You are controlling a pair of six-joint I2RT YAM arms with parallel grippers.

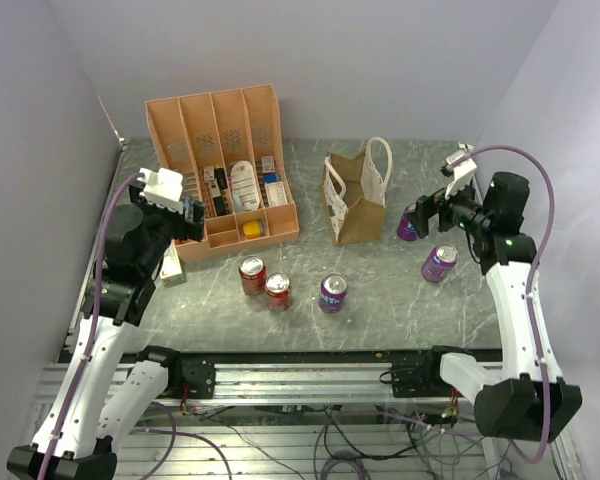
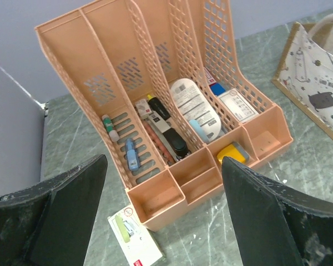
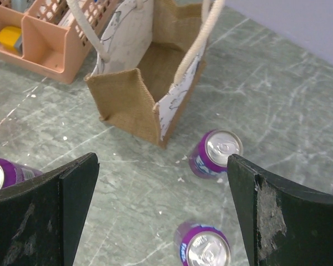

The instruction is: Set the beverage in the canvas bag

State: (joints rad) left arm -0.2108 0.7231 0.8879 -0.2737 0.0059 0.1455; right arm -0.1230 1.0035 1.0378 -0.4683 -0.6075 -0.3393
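The canvas bag (image 1: 355, 200) stands upright and open at mid-table, tan with cream handles and a pale printed side; it also shows in the right wrist view (image 3: 139, 88) and at the edge of the left wrist view (image 2: 316, 83). Three purple cans stand upright: one beside the bag's right corner (image 1: 410, 222) (image 3: 215, 153), one nearer (image 1: 439, 263) (image 3: 202, 247), one in front of the bag (image 1: 332, 293) (image 3: 5, 174). Two red cans (image 1: 252, 274) (image 1: 277, 291) stand to the left. My right gripper (image 1: 427, 212) (image 3: 161, 216) is open and empty above the two right cans. My left gripper (image 1: 192, 218) (image 2: 164, 216) is open and empty.
An orange slotted organiser tray (image 1: 220, 165) (image 2: 172, 111) with stationery stands at the back left, under my left gripper. A small white box (image 1: 172, 272) (image 2: 136, 235) lies at its front left corner. Walls close in left, right and behind.
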